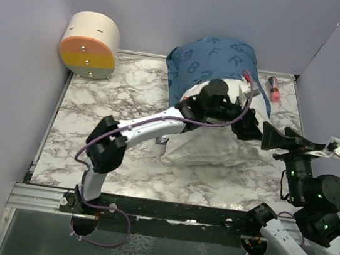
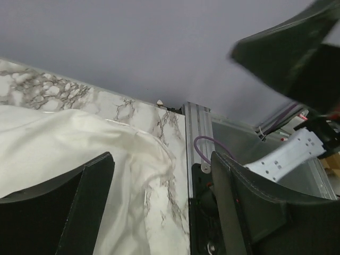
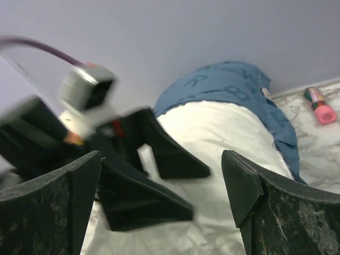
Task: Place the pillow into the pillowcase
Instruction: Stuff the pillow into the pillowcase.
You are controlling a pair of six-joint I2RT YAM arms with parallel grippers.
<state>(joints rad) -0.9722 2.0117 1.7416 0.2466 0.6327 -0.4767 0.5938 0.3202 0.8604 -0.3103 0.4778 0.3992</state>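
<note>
Okay, pillow (image 1: 208,149): lying on the marble table (image 1: 107,125), far end tucked inside the pillowcase (image 1: 212,54), near end bare white and rumpled toward the arms
Pillowcase: blue with darker letters, bunched over the pillow's far end by the back wall, its open edge running across the white fabric
Left gripper (image 2: 162,170): reaching over the pillow from the left, fingers spread wide, nothing pinched between them, white fabric just below
Right gripper (image 3: 162,159): at the pillow's right side, 2 fingers wide apart, gripping nothing, facing the left gripper close by
Far left corner: round wooden drum (image 1: 89,45) with an orange and yellow face, well apart from the pillow
Far right: small pink tube (image 1: 273,88) on the table just beside the pillowcase
</note>
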